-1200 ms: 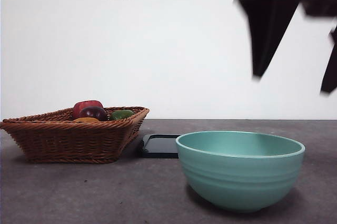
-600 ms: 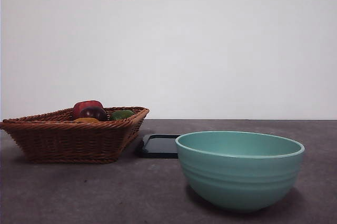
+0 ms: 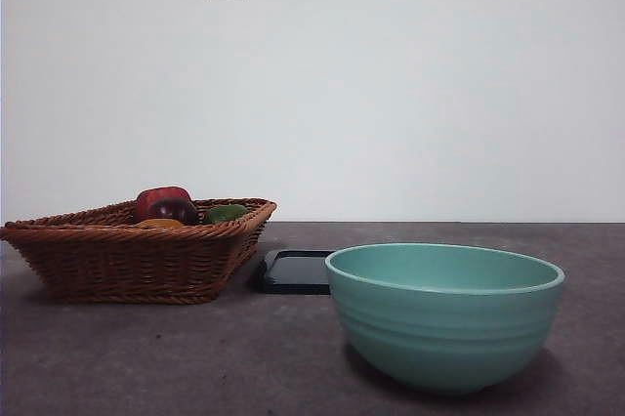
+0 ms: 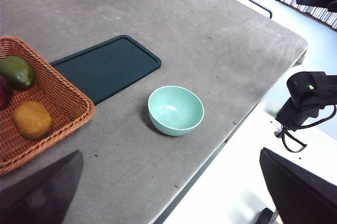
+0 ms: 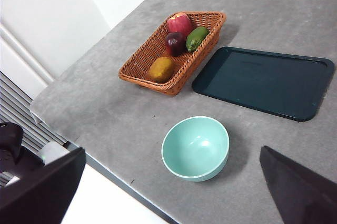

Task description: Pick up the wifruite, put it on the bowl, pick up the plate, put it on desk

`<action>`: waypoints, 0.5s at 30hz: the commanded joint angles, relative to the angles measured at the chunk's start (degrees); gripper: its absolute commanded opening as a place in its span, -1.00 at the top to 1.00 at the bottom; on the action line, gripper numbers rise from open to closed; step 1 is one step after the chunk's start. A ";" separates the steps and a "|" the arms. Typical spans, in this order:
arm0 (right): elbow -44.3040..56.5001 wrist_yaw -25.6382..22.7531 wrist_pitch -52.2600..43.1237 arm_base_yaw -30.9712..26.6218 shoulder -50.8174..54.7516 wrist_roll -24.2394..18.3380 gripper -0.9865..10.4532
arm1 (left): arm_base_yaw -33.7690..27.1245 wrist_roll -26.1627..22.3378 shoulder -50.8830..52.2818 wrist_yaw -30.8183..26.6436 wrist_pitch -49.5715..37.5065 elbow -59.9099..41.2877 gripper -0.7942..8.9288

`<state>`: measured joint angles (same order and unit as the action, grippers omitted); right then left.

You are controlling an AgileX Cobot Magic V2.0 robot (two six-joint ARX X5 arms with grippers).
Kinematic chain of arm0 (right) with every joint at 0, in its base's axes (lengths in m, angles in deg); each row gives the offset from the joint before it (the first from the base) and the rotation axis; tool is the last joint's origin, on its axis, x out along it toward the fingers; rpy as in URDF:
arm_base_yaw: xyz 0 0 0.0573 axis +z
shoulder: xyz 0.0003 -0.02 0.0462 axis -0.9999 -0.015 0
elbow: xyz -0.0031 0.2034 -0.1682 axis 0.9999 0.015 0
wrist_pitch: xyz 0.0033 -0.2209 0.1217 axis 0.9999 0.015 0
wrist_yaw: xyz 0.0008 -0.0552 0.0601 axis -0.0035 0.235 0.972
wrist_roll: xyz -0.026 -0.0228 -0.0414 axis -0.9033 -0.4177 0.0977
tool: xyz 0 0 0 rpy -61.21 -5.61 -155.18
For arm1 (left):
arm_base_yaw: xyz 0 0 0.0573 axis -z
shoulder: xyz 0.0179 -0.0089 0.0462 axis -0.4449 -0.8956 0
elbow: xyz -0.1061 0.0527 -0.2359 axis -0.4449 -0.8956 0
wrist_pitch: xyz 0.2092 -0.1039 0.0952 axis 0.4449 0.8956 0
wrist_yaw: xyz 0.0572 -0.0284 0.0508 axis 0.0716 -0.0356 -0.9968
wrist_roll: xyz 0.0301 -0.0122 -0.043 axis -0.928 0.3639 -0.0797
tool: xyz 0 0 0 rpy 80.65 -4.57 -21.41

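**Clerk:** Mint-green, ridged on the outside: the bowl (image 3: 445, 316) stands upright and empty on the grey mottled tabletop (image 3: 195, 357), near its front edge. Seen also from the wrists (image 4: 176, 110) (image 5: 195, 148).

**Checker:** And the wifruite?

**Clerk:** Orange-brown, dull skin; the wifruite (image 5: 161, 69) lies in the wicker basket (image 5: 142, 61) at the end nearest the tabletop's front edge, well apart from the bowl. It shows as a sliver over the basket rim in the front view (image 3: 160, 224) and fully in the left wrist view (image 4: 32, 120).

**Checker:** Other contents of the basket?

**Clerk:** One dark red-purple fruit (image 5: 174, 43), one green fruit (image 5: 196, 38), one red apple (image 5: 179, 23), grouped at the basket's far end.

**Checker:** The flat item?

**Clerk:** Dark rectangular tray (image 5: 263, 82), lying flat and bare just beside the basket, behind the bowl.

**Checker:** Hands?

**Clerk:** Left hand (image 4: 168, 192): raised high over the tabletop, jaws spread wide, nothing between them. Right hand (image 5: 168, 192): likewise high, jaws wide apart, holding nothing. Neither appears in the front view.
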<state>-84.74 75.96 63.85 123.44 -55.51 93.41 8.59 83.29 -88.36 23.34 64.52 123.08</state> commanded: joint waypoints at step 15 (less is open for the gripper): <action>-0.94 -0.02 -0.04 0.44 -0.02 -0.33 -0.15 | 0.37 -0.09 -0.11 0.15 -0.68 0.55 -0.32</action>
<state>-84.74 75.94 64.06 123.49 -55.51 93.41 8.61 83.29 -88.36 23.34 64.52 123.08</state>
